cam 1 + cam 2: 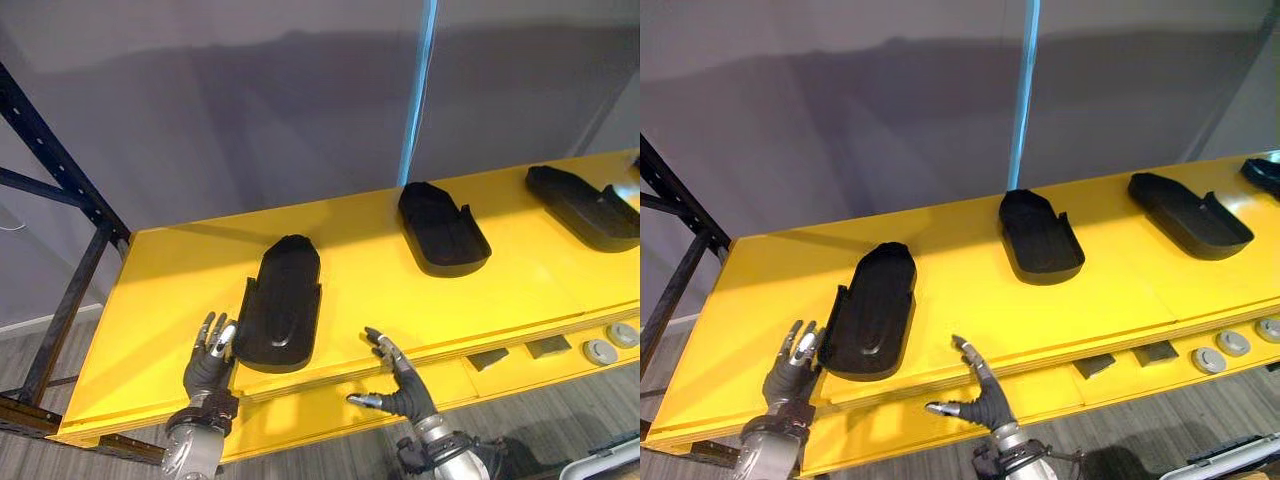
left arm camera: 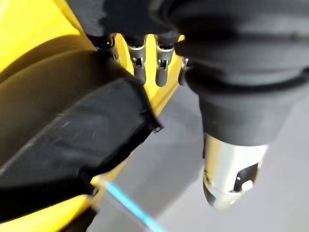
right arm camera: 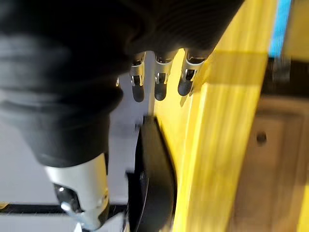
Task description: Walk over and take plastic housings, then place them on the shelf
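Observation:
Four black plastic housings lie on the yellow shelf [image 1: 170,290]: the nearest housing [image 1: 280,305] at the front left, a second housing [image 1: 441,228] in the middle, a third housing [image 1: 583,207] at the right, a fourth partly in view at the far right edge. My left hand [image 1: 208,368] stands open just left of the nearest housing's front end, its fingers straight and beside the rim. My right hand [image 1: 400,385] is open at the shelf's front edge, right of that housing and apart from it. The left wrist view shows this housing [image 2: 72,140] close past the fingers [image 2: 137,63].
A dark blue rack post [image 1: 60,170] with a diagonal brace stands at the left end of the shelf. Small grey discs [image 1: 600,351] and dark wedges [image 1: 487,359] sit on a lower ledge at the front right. A grey wall rises behind the shelf.

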Robot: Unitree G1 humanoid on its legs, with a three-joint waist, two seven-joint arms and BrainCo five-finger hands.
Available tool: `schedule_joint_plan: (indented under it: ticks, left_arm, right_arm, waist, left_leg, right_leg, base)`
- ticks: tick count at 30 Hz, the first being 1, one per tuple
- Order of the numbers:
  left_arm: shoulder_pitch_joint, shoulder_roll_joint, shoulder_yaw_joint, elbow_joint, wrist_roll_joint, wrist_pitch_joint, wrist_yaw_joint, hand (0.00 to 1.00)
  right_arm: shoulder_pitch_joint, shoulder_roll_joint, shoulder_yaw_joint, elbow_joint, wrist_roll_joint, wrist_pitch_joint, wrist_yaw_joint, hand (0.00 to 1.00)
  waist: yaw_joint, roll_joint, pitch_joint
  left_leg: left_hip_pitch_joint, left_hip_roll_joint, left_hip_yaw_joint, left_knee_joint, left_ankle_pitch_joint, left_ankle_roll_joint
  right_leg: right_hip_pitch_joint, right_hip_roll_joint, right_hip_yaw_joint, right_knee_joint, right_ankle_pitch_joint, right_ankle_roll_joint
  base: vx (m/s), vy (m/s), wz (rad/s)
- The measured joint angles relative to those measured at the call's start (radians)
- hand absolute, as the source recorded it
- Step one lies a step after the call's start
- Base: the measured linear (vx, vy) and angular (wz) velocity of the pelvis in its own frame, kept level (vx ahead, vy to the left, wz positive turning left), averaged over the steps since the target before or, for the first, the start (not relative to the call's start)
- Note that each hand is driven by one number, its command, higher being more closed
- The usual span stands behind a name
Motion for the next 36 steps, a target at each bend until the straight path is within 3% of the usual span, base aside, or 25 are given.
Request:
schedule_joint_plan:
  ticks: [4,5,9,13,15,19,23,26,36]
  left_arm:
    - [0.034,0.003,-0.005,0.011,0.041,-0.002,-0.038,0.0]
    - [0.044,0.002,0.003,0.011,0.13,-0.002,-0.039,0.0]
    - [0.091,-0.073,0.067,-0.018,0.477,-0.024,-0.011,0.0]
    - [0.108,-0.148,0.138,-0.052,0.66,-0.053,0.069,0.0]
    - [0.106,-0.163,0.156,-0.076,0.686,-0.06,0.093,0.0]
    - [0.101,-0.186,0.175,-0.219,0.786,-0.165,0.205,0.0]
    - [0.09,-0.189,0.167,-0.3,0.797,-0.234,0.247,0.0]
    - [0.074,-0.199,0.164,-0.312,0.793,-0.26,0.249,0.0]
    - [0.057,-0.211,0.127,-0.331,0.725,-0.275,0.222,0.0]
  right_arm:
    - [-0.004,-0.023,0.083,0.0,0.042,0.0,0.037,0.0]
    - [-0.012,-0.027,0.106,0.0,0.057,0.0,0.048,1.0]
    - [-0.061,-0.02,0.178,0.002,0.094,-0.007,0.074,1.0]
    - [-0.17,0.005,0.214,0.067,0.093,-0.018,0.07,1.0]
    - [-0.207,0.024,0.215,0.098,0.093,-0.023,0.064,1.0]
    - [-0.318,0.079,0.216,0.173,0.072,-0.046,-0.003,1.0]
    - [-0.376,0.109,0.215,0.185,0.033,-0.054,-0.056,1.0]
    - [-0.418,0.113,0.214,0.224,0.004,-0.069,-0.085,1.0]
    - [-0.541,0.135,0.135,0.302,-0.052,-0.075,-0.177,1.0]
  waist:
    - [0.008,-0.004,-0.006]
    - [0.012,-0.004,-0.006]
    - [0.023,-0.005,-0.006]
    - [0.058,-0.009,0.009]
    - [0.065,-0.009,0.02]
    - [0.087,-0.012,0.07]
    - [0.098,-0.012,0.091]
    - [0.099,-0.011,0.1]
    - [0.098,-0.004,0.139]
  left_leg:
    - [-0.014,0.0,-0.003,0.0,-0.001,-0.002]
    - [-0.014,0.0,-0.005,0.0,0.0,-0.001]
    - [-0.052,-0.002,-0.038,0.001,0.011,0.001]
    - [-0.082,-0.007,-0.082,0.001,0.025,0.005]
    - [-0.092,-0.01,-0.096,0.001,0.028,0.008]
    - [-0.127,-0.025,-0.122,0.0,0.03,0.008]
    - [-0.154,-0.03,-0.122,0.001,0.039,0.02]
    - [-0.164,-0.03,-0.122,0.002,0.043,0.019]
    - [-0.182,-0.03,-0.129,0.0,0.048,0.015]
  right_leg:
    - [-0.011,0.0,-0.002,0.0,0.0,0.0]
    - [-0.01,0.0,-0.004,0.0,0.0,0.0]
    - [-0.023,-0.003,-0.035,0.001,0.0,0.0]
    - [-0.023,-0.006,-0.076,0.005,0.0,0.001]
    - [-0.023,-0.009,-0.09,0.007,-0.002,0.002]
    - [-0.041,-0.023,-0.116,0.018,-0.01,0.007]
    - [-0.066,-0.028,-0.117,0.02,-0.006,0.002]
    - [-0.077,-0.027,-0.117,0.019,-0.004,0.006]
    - [-0.093,-0.027,-0.12,0.022,-0.008,0.001]
  base:
    - [-0.02,0.003,0.02]
    - [-0.01,0.003,0.04]
    - [-0.01,0.004,0.19]
    - [-0.02,0.015,0.31]
    - [-0.05,0.026,0.26]
    - [-0.07,0.043,0.22]
    - [0.01,0.002,0.0]
    - [0.04,0.009,-0.01]
    - [0.01,0.007,0.0]
